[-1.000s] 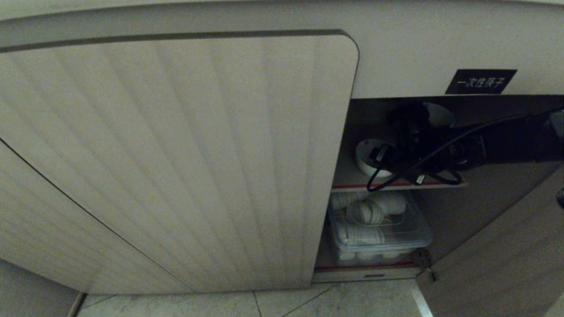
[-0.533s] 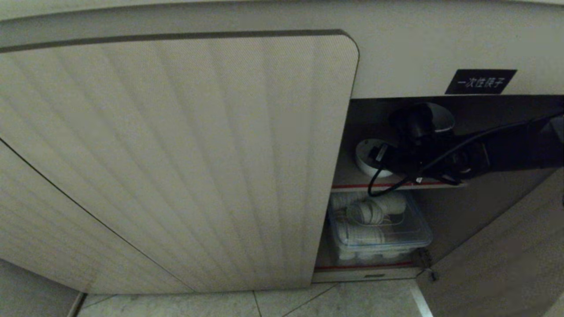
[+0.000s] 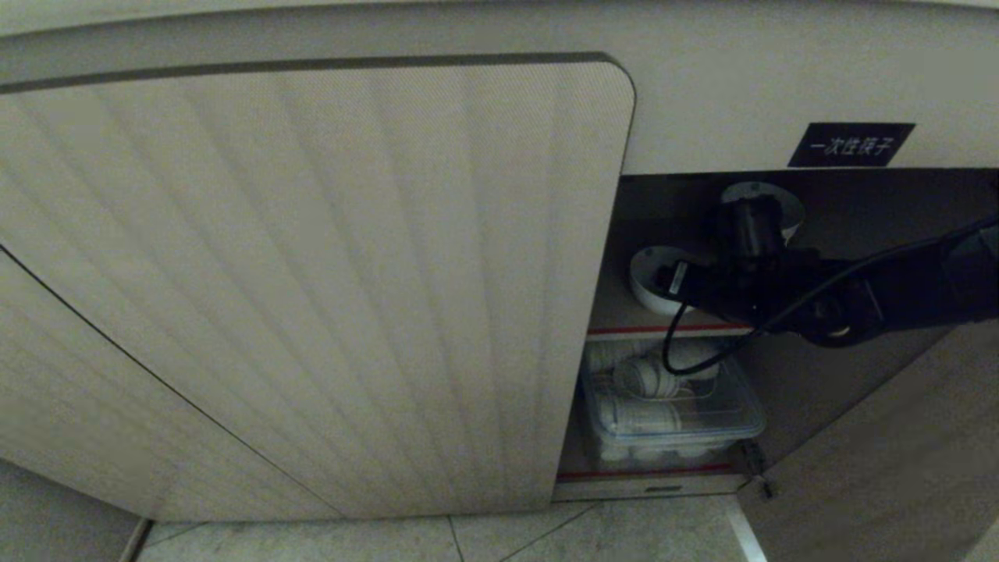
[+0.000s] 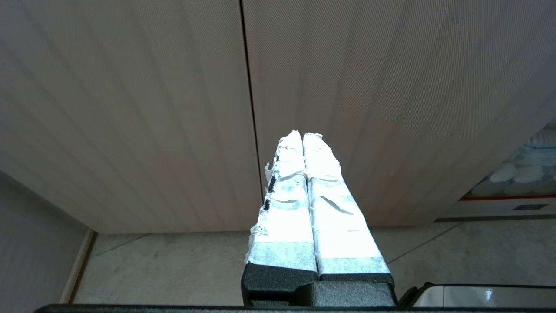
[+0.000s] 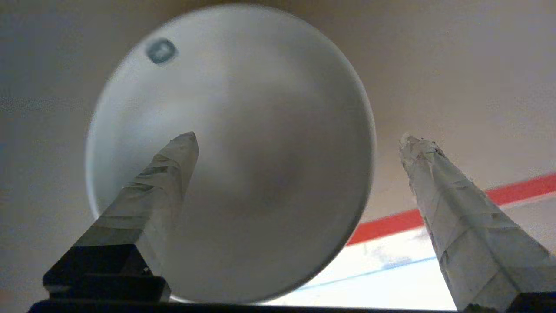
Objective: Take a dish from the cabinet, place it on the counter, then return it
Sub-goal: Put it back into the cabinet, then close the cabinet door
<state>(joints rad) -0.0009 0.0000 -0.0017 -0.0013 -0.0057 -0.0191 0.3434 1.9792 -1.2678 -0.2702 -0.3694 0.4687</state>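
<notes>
On the cabinet's upper shelf: right gripper at dish.
Jaws spread wide, empty; one finger overlaps the bowl face, rim between fingers. Left gripper parked, clenched.

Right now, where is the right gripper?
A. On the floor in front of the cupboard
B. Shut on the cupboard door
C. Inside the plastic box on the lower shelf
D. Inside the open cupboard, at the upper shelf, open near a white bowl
D: the right gripper reaches into the cupboard above the red-edged shelf, and its taped fingers stand wide apart in front of a white bowl.
</notes>
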